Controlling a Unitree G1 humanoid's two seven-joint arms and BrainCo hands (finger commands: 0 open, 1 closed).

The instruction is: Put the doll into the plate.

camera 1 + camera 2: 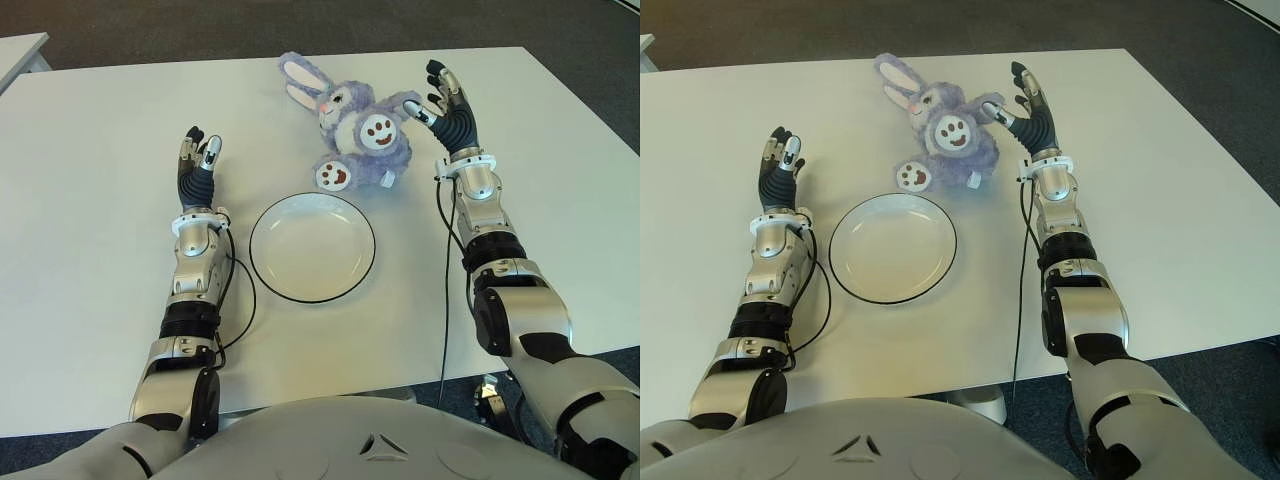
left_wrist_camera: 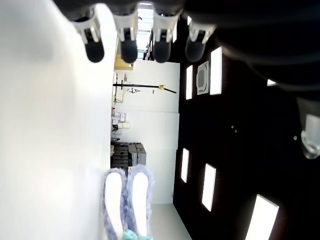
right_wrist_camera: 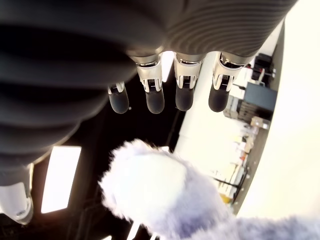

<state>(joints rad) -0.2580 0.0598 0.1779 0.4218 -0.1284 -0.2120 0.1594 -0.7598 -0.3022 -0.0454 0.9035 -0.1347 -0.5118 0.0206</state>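
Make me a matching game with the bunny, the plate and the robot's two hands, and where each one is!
Things:
1. doll
2. plate
3. left hand
4. right hand

Places or states:
A. open, right beside the doll's raised paw
B. empty, on the table between the two arms
C. lying on the table beyond the plate
D. open, out to the plate's left, holding nothing

Pairs: 1-C, 2-B, 3-D, 4-A

Silver-shelled arms with black joints; black ribbed left hand (image 1: 199, 160) and right hand (image 1: 450, 108), with dark fingertips; black cables along forearms.
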